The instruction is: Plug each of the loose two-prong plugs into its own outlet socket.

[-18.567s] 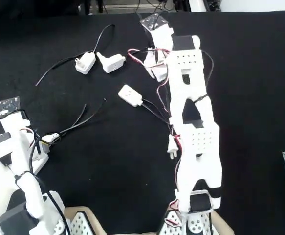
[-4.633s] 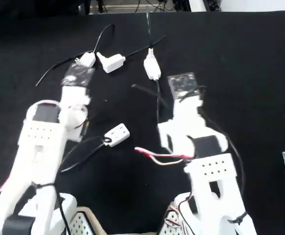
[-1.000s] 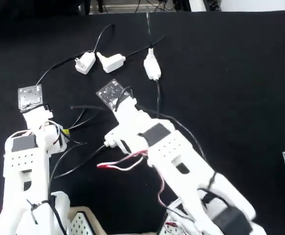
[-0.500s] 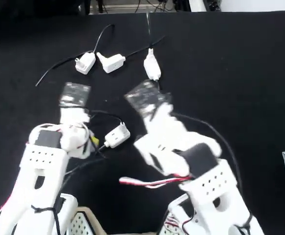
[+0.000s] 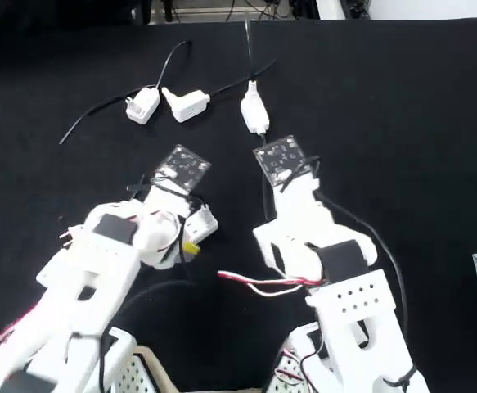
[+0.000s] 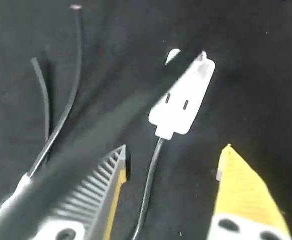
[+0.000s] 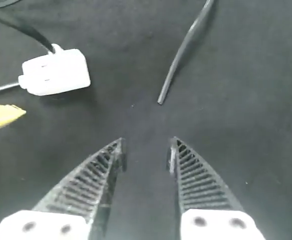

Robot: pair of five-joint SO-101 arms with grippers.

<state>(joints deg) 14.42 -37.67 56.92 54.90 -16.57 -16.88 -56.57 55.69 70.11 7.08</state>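
**A:** Where is the socket, and how does it lie?

**B:** The outlet socket (image 6: 182, 102) lies flat on the black tabletop (image 5: 434, 123), slotted face up, just ahead of the left gripper (image 6: 175, 149). Its long axis runs in line with that gripper's reach. The cord (image 6: 148, 195) end points back between the fingers and the other end points away.

**A:** Grippers?

**B:** The left gripper is spread wide and holds nothing. The right gripper (image 7: 146, 145) has a narrower gap, also holds nothing, and is near the same socket.

**A:** What could go wrong from here?

**B:** My judgement:
1. If the left gripper closes where it is, it pinches the cord instead of the body, and the socket swings or drags.
2. Both arms crowd one socket, so the fingers could clash.
3. A loose plug (image 5: 186, 103) sits well apart, so a shifted socket makes lining it up harder.
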